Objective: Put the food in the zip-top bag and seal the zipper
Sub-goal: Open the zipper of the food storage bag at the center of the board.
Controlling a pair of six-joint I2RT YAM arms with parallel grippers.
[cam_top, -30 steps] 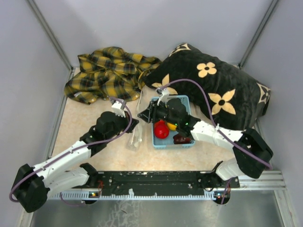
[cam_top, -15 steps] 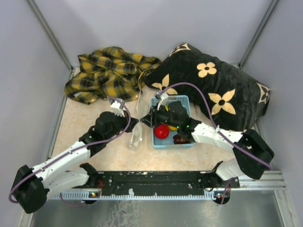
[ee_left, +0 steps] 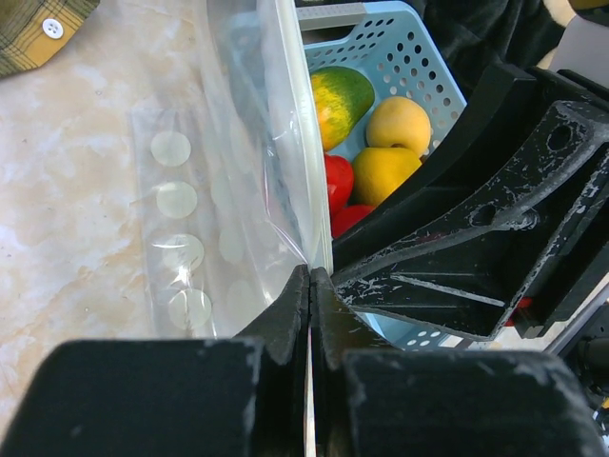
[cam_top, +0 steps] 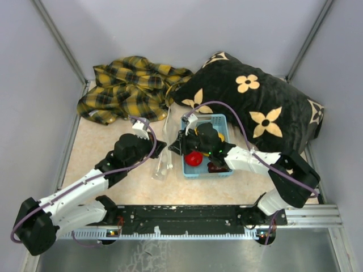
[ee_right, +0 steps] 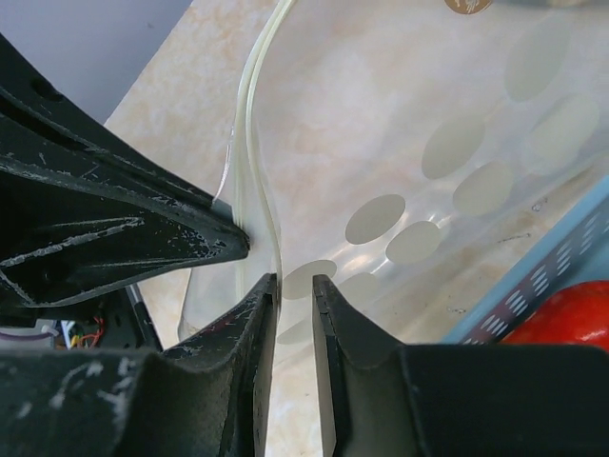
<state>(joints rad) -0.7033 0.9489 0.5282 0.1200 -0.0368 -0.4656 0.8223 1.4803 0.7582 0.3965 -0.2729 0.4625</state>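
Two arms: both reach over the table (cam_top: 96, 147) and meet just left of the light-blue basket (ee_left: 428, 81).
Left gripper (ee_left: 310, 286): jaws pressed fully together, pinching the near end of the bag's raised mouth edge.
Right gripper (ee_right: 295, 279): jaws stand at a narrow gap, tips pointing left at the same edge, right beside the left gripper's fingers. The edge strip runs down to the tip of one finger. Dotted film shows beyond the gap, and no pinch on it can be seen.
Zip-top bag (ee_left: 190, 219): clear film with white dots, lying on the table just left of the basket. Its right edge is lifted upright against the basket's left wall, and the rest slopes down flat to the left.
Zipper (ee_left: 293, 124): whitish strip along the raised edge, running from the left gripper toward the far side. The slider cannot be made out.
Food: all of it in the basket, none in the bag.
Green-to-orange piece (ee_left: 338, 93): far left corner of the basket.
Yellow fruits (ee_left: 383, 171): two, just right of the green piece, touching each other.
Red fruit (ee_left: 338, 181): near them, against the left wall, partly hidden by the right gripper.
Plaid cloth (cam_top: 130, 88): crumpled at the far left.
Cushion (cam_top: 255, 102): black with cream flowers, far right, behind the basket.
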